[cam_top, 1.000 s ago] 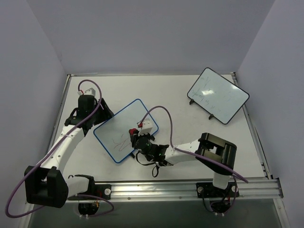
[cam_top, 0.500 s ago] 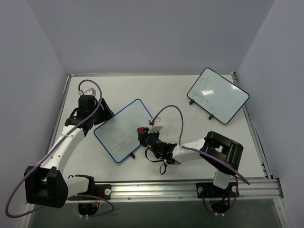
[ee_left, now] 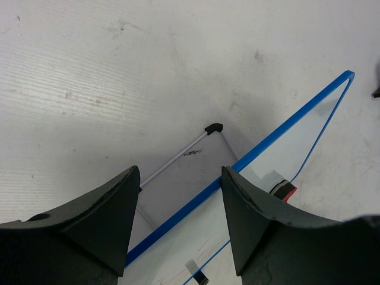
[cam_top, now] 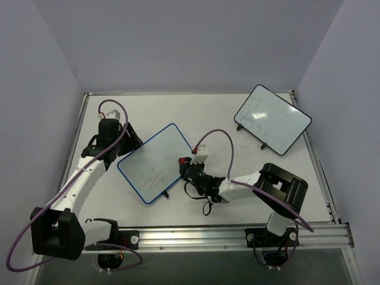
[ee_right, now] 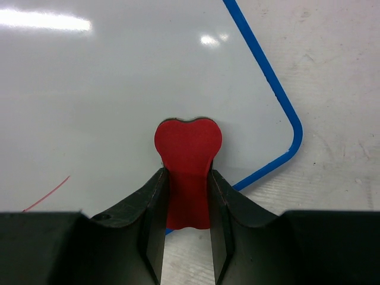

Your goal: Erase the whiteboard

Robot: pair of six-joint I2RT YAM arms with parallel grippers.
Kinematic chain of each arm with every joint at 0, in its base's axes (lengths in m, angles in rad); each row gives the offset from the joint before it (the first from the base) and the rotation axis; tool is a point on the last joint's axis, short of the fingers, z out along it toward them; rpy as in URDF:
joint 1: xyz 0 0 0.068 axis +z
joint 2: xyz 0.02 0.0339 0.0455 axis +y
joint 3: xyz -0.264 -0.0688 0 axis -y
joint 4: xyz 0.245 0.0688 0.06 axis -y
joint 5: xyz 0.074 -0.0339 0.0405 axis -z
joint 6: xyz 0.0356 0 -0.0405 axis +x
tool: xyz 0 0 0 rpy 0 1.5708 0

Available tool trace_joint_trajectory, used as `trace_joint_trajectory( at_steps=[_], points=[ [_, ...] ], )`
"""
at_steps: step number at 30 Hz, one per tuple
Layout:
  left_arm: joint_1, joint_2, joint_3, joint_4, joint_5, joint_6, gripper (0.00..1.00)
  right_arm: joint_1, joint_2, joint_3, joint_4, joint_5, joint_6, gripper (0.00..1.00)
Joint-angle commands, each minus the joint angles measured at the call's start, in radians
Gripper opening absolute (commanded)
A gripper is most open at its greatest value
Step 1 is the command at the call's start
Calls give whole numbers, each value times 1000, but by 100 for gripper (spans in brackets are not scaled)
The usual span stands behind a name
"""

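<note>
The blue-framed whiteboard [cam_top: 155,161] stands tilted at the table's middle left, with red and dark scribbles [cam_top: 153,177] on its lower part. My right gripper [cam_top: 185,164] is shut on a red eraser [ee_right: 187,160], whose tip rests on the board [ee_right: 119,89] near its rounded corner by the right edge. One red stroke [ee_right: 46,194] shows at the left. My left gripper [cam_top: 129,139] sits at the board's far upper-left edge. In the left wrist view it [ee_left: 180,172] is open, and the blue frame [ee_left: 285,130] runs between and under its jaws. The eraser [ee_left: 282,191] shows there too.
A black-framed whiteboard [cam_top: 272,119] with faint marks stands at the back right. The blue board's thin wire stand with a black foot [ee_left: 212,127] rests on the table behind it. Purple cables loop above both arms. A metal rail [cam_top: 237,234] runs along the near edge.
My right gripper has carried the eraser rightwards across the board, from beside the scribbles to the right edge. The left arm and the board have not moved.
</note>
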Motion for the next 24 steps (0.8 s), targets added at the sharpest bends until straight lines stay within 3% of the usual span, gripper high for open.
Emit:
trace_joint_trajectory(
  at_steps=[1,14,24],
  points=[
    [-22,5,-6,-3,30,0,66,37,51,68,-46,21,-30,0],
    [-35,2,-6,-5,21,-4,66,248,205,303,-86,49,-81,0],
    [-37,-3,-8,-8,18,-3,66,241,205,320,-131,76,-82,0]
  ],
)
